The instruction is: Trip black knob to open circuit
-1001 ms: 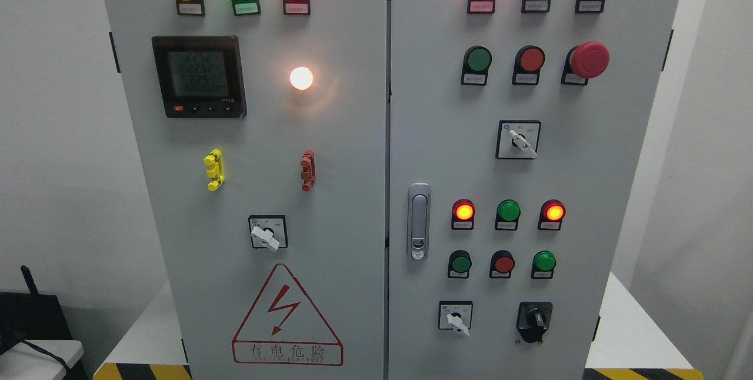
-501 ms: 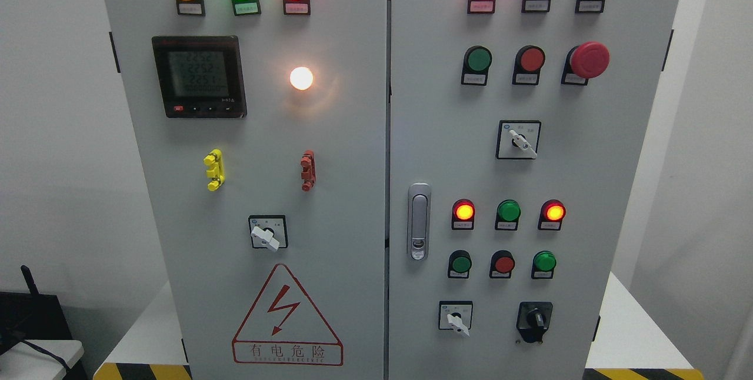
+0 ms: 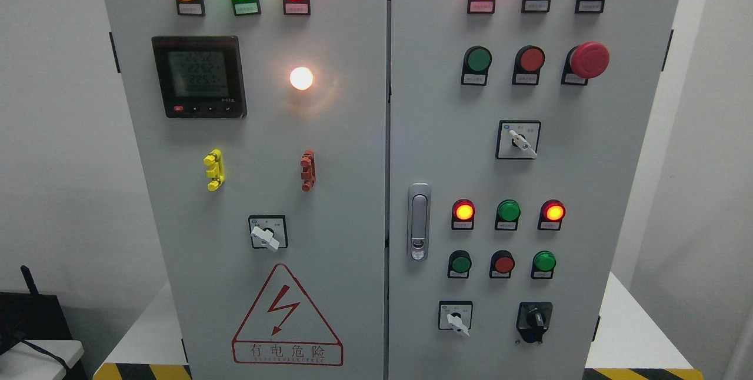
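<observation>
Panel lamps and black knob (image 3: 534, 317) look unchanged.

A red triangular warning sign (image 3: 287, 315) with a lightning bolt is reading "有电危险" on the left cabinet door (image 3: 347, 150); meter display (image 3: 199, 76) digits and button labels are staying illegible.
</observation>
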Controlling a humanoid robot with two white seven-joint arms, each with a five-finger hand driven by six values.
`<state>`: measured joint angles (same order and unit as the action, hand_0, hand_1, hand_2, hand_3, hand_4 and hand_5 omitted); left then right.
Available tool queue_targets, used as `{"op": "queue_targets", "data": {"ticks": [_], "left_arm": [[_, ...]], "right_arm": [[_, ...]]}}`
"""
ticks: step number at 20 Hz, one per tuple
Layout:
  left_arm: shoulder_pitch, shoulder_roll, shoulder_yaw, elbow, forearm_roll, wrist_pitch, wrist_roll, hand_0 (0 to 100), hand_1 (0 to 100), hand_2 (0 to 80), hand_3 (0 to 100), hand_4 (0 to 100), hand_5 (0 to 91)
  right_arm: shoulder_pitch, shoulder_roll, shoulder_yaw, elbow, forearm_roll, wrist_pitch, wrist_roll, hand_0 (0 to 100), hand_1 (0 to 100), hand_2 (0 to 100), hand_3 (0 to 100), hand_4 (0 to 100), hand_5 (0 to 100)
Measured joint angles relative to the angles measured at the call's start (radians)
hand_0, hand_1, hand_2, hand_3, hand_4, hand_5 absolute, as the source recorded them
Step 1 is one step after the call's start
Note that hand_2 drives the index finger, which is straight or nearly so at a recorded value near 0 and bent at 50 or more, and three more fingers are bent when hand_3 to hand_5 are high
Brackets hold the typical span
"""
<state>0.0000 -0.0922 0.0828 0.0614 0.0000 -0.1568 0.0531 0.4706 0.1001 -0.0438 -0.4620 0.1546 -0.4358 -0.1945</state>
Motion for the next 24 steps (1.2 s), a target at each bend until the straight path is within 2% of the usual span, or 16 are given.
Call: {"op": "queue_targets", "data": {"ticks": [3, 4, 7, 10, 15, 17, 21, 24], "left_arm": [[0.0, 0.0, 0.0, 0.0, 0.0, 0.0, 0.0, 12, 39, 0.0, 0, 0, 0.0], [0.0, 0.0, 0.0, 0.0, 0.0, 0.0, 0.0, 12, 39, 0.0, 0, 0, 0.0], [0.0, 0.0, 0.0, 0.0, 0.0, 0.0, 0.0, 12, 39, 0.0, 0, 0, 0.0], [0.0, 0.0, 0.0, 0.0, 0.0, 0.0, 0.0, 12, 39, 0.0, 0, 0, 0.0], [0.0, 0.0, 0.0, 0.0, 0.0, 0.0, 0.0, 12, 39, 0.0, 0, 0, 0.0], [0.0, 0.0, 0.0, 0.0, 0.0, 0.0, 0.0, 12, 39, 0.0, 0, 0, 0.0], [0.0, 0.0, 0.0, 0.0, 0.0, 0.0, 0.0, 12, 39, 0.0, 0, 0, 0.0], [0.0, 0.0, 0.0, 0.0, 0.0, 0.0, 0.0, 12, 39, 0.0, 0, 0, 0.0]], "right_arm": [[0.065, -0.009, 0.01, -0.083, 0.003, -0.052, -0.056, 18, 49, 0, 36, 36, 31], [0.084, -0.012, 0.013, -0.109, 0.003, -0.077, -0.072, 18, 49, 0, 38, 36, 32], [0.13, -0.022, 0.02, -0.179, 0.004, -0.193, -0.104, 20, 49, 3, 43, 42, 39], [0.171, -0.032, 0.026, -0.254, 0.005, -0.284, -0.125, 21, 49, 10, 52, 50, 47], [0.259, -0.057, 0.033, -0.428, 0.004, -0.33, -0.157, 25, 51, 21, 59, 59, 58], [0.295, -0.064, 0.034, -0.499, 0.003, -0.341, -0.161, 26, 55, 26, 62, 65, 66], [0.351, -0.075, 0.037, -0.633, 0.003, -0.347, -0.163, 25, 58, 29, 65, 69, 71], [0.362, -0.081, 0.039, -0.715, 0.003, -0.349, -0.163, 24, 58, 30, 66, 71, 73]]}}
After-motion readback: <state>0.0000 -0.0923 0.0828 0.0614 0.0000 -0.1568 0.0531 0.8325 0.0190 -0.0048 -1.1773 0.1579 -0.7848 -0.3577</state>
